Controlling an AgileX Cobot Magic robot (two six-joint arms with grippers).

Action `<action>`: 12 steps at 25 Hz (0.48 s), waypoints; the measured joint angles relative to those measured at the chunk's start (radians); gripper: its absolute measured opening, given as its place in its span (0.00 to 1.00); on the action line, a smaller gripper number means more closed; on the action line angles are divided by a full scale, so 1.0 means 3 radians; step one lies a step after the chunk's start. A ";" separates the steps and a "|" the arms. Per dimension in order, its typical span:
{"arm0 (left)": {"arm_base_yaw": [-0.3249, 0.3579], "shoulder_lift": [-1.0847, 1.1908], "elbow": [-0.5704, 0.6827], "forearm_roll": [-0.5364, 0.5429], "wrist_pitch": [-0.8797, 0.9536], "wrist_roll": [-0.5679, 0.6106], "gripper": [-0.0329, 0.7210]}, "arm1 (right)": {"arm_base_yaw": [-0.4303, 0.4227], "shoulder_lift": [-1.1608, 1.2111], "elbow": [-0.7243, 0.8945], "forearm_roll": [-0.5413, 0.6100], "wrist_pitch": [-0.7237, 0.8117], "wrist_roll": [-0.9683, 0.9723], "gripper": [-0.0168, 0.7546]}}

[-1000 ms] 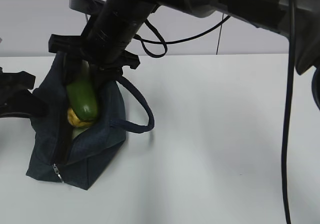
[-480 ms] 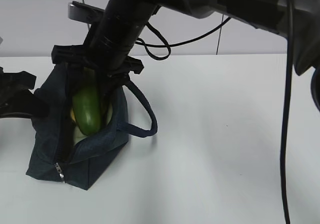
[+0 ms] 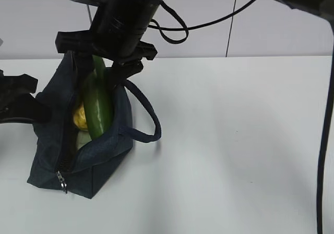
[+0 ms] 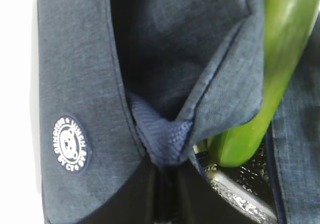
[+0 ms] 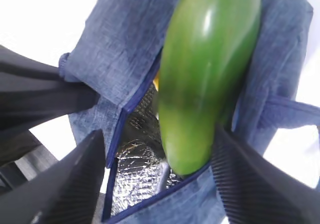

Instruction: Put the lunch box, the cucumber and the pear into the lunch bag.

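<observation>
- My right gripper's (image 5: 155, 179) fingers (image 5: 67, 184) stand spread wide in the wrist view, touching nothing; the cucumber (image 5: 205, 79) rests in the bag between them.
- My left gripper (image 3: 15, 101) sits at the lunch bag's (image 3: 99, 163) left end; its jaws are pinching fabric.
- The cucumber stands nearly upright, long axis steep, lower tip inside the bag's open mouth, upper end leaning toward my right wrist.
- The pear (image 3: 80, 117) lies inside the bag, beside the cucumber.
- A round white badge (image 4: 70, 144) on the bag bears ring lettering too blurred to read.
</observation>
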State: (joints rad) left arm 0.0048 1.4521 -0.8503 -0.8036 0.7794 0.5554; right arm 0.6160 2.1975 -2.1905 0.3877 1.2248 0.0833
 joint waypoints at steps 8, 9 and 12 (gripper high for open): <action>0.0000 0.0000 0.0000 0.0000 0.0000 0.0000 0.04 | 0.0005 -0.0172 -0.0007 -0.0500 0.0055 -0.0007 0.69; 0.0000 0.0000 0.0000 0.0000 0.0000 0.0000 0.04 | 0.0005 -0.0173 -0.0007 -0.0577 0.0055 -0.0007 0.69; 0.0000 0.0000 0.0000 0.0000 0.0000 0.0000 0.04 | 0.0005 -0.0173 -0.0007 -0.0671 0.0062 -0.0007 0.67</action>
State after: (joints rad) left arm 0.0048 1.4521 -0.8503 -0.8036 0.7794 0.5554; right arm 0.6176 2.1455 -2.1927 0.1864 1.2434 0.0814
